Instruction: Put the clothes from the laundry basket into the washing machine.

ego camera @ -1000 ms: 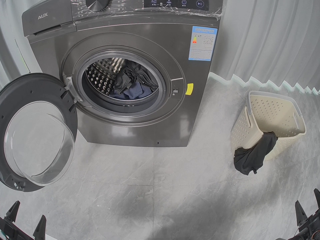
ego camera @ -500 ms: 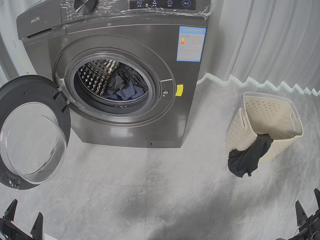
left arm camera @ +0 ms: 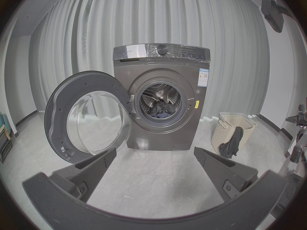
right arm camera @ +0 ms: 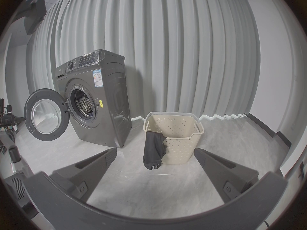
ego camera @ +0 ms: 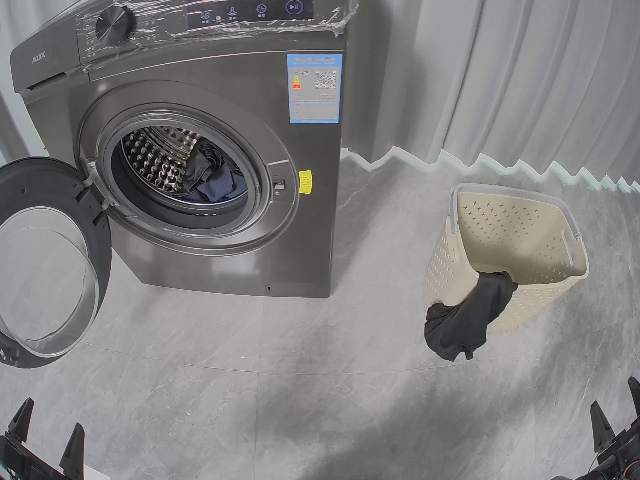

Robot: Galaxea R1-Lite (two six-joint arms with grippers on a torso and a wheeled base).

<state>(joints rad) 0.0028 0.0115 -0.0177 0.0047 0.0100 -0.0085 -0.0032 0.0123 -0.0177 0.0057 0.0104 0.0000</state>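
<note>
Turning right, your head camera has swung the whole picture. The washer (ego camera: 300, 235) and the basket (ego camera: 573, 248) both sit further left in it than a second ago, so the view moved, not the things. I judge you are lining up on the basket for the next pick. One black garment (ego camera: 467, 318) hangs over the basket's near rim, its end down at the floor (ego camera: 267, 381); I see nothing else inside. Dark clothes (ego camera: 210, 178) already lie in the drum, and the door (ego camera: 47, 181) stands swung wide to the washer's left. Your left claw (ego camera: 52, 416) and right claw (ego camera: 615, 395) sit low at the bottom corners, both spread and empty, well apart from the garment.

From the left wrist, the left claw (left arm camera: 154, 150) is wide with nothing between its fingers. It faces the washer (left arm camera: 166, 138), the door (left arm camera: 60, 99) and the clothes (left arm camera: 161, 107) in the drum, with the basket (left arm camera: 247, 125) and garment (left arm camera: 231, 141) off to the side.

From the right wrist, the right claw (right arm camera: 155, 150) is wide too and points straight at the garment (right arm camera: 153, 144) on the basket (right arm camera: 185, 134). The washer (right arm camera: 112, 106) stands beside the basket with its door (right arm camera: 46, 136) on the far side, so neither blocks your reach. A curtain (right arm camera: 192, 48) hangs behind. Mind the draped end trailing when you lift.
</note>
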